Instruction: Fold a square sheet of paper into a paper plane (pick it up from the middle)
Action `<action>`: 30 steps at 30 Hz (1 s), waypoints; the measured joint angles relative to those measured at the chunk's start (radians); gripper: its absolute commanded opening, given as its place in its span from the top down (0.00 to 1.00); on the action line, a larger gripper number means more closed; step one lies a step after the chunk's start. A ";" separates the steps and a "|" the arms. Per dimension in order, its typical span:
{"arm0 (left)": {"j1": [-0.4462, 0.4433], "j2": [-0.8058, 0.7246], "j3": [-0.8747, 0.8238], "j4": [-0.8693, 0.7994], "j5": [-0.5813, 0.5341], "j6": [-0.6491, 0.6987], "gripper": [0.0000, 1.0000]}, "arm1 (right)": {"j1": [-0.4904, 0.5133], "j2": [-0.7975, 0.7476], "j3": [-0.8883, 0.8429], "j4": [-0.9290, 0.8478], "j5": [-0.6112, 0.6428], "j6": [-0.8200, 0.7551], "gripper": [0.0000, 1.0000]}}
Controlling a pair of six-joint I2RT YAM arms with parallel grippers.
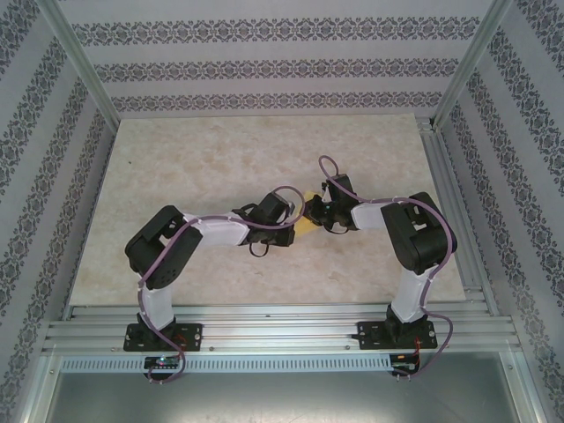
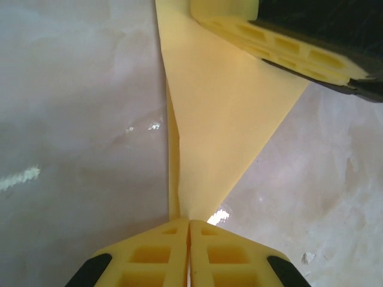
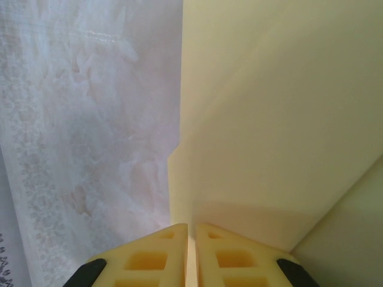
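Left wrist: creased yellow paper triangle

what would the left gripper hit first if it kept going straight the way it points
The yellow paper the left gripper pinches, stretched ahead; beyond it, probably the table top, though depth is unclear.

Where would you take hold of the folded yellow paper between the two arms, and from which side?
Grip the yellow paper at its narrow tip, on the folded edge, coming in end-on along the fold, as the left gripper does with jaws shut. The layers are doubled there, probably stiffest. The right gripper pinches the wide end; the thin middle would likely buckle.
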 measured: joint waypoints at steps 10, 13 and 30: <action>0.002 -0.082 -0.013 -0.083 -0.002 0.011 0.86 | 0.000 0.000 -0.001 0.004 -0.001 0.000 0.87; 0.006 -0.095 0.018 -0.076 0.005 0.013 0.86 | 0.000 0.003 -0.001 0.008 -0.005 0.001 0.87; 0.020 0.068 0.119 -0.040 0.005 0.012 0.92 | 0.000 0.010 -0.001 0.030 -0.011 0.003 0.87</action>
